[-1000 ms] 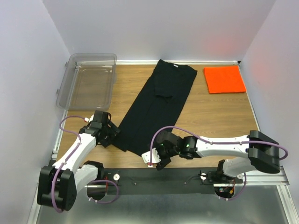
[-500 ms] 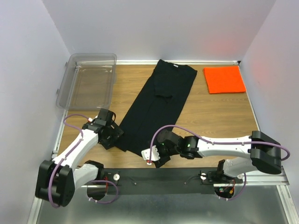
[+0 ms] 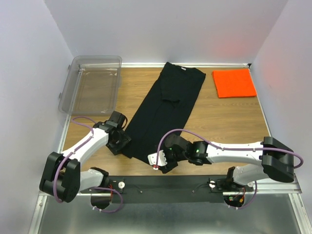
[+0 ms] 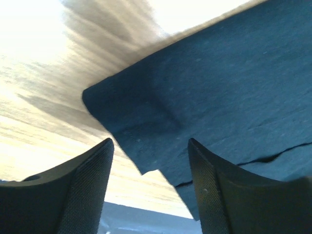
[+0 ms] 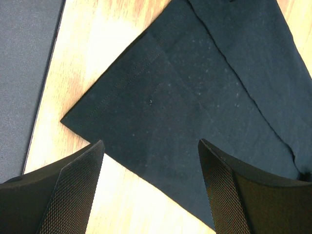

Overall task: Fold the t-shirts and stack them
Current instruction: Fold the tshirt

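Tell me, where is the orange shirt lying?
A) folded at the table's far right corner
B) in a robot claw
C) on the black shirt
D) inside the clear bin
A: the orange shirt lies folded flat by the far right corner, apart from the black shirt and the clear bin.

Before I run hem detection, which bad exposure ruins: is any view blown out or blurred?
Left wrist: the table is blown out white at upper left, its grain smeared; the black shirt corner is readable. Right wrist: evenly lit, sharp, hem stitching visible. Top external: even light, a faint orange glow on the right wall near the orange shirt.
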